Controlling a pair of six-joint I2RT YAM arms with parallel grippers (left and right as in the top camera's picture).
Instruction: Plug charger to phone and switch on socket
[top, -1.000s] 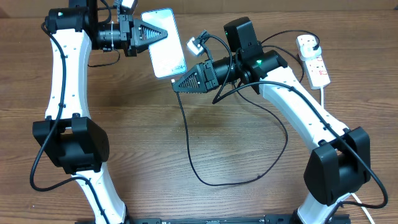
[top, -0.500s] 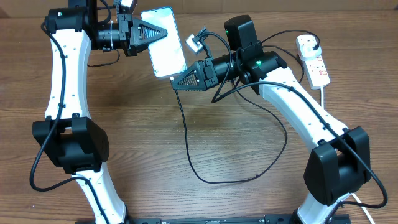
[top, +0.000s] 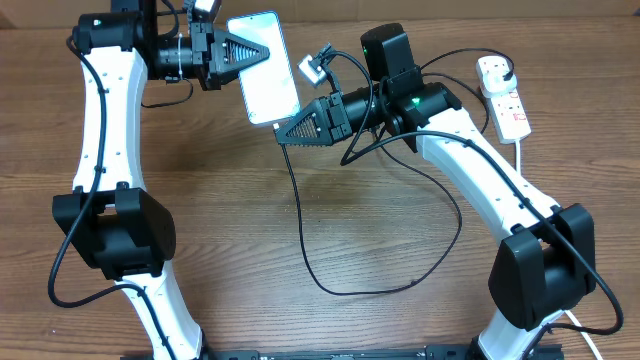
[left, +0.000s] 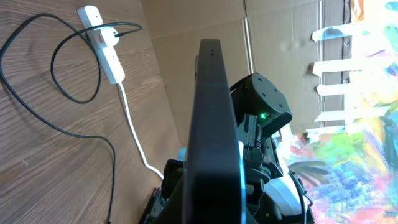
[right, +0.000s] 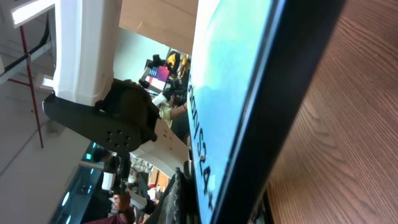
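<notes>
The charger (top: 303, 240), a thin black cable, ended at the near end of the phone (top: 272, 90). There the right gripper (top: 282, 136) had its fingers closed on the connector end. The tip itself was hidden, so whether it had entered the port could not be told. From there the cable dropped toward the near side of the table (top: 200, 210), looped right and ran to the far right. Its plug (top: 497, 67) appeared seated there in the white socket (top: 511, 108). The phone, screen lit pale blue and facing up, was held at the far side, left of centre, in the left gripper (top: 262, 52), whose jaws were clamped on it from the left. The left wrist view showed the phone edge-on.

Judged from this, the cable would handle as light and limp. It is best gripped close behind its stiff tip so it cannot buckle on the push. The phone looked rigid, smooth and breakable, apt to slip or twist in a narrow grip. It is best held across its long edges, clear of the port. The socket, light and loose on the table, could slide under a press on its red switch.
</notes>
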